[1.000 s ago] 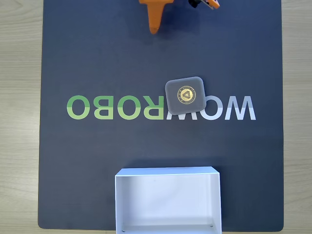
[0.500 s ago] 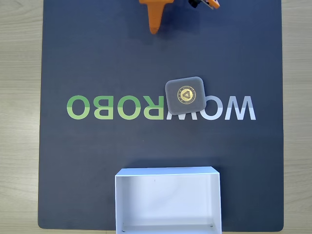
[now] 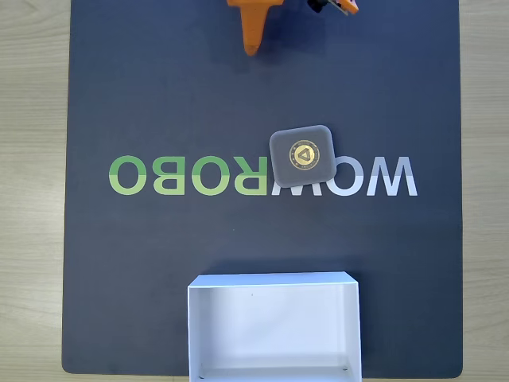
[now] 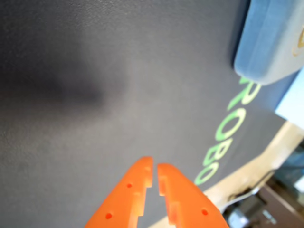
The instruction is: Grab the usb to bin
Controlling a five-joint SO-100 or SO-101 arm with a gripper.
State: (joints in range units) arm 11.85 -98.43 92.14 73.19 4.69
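The usb (image 3: 301,156) is a dark grey rounded-square case with a gold triangle emblem. It lies flat on the mat's middle, over the printed lettering. The bin (image 3: 274,280), a shallow white box, stands empty at the mat's bottom edge in the fixed view. My orange gripper (image 3: 253,49) hangs at the top edge, well above the usb and slightly left of it. In the wrist view the gripper (image 4: 154,166) has its fingertips nearly touching, shut on nothing. There the usb (image 4: 273,42) shows at the upper right, with a corner of the bin (image 4: 293,102) beyond it.
A dark mat (image 3: 159,95) with green and white lettering (image 3: 187,175) covers the pale wooden table (image 3: 32,199). A second orange and black arm part (image 3: 334,6) pokes in at the top edge.
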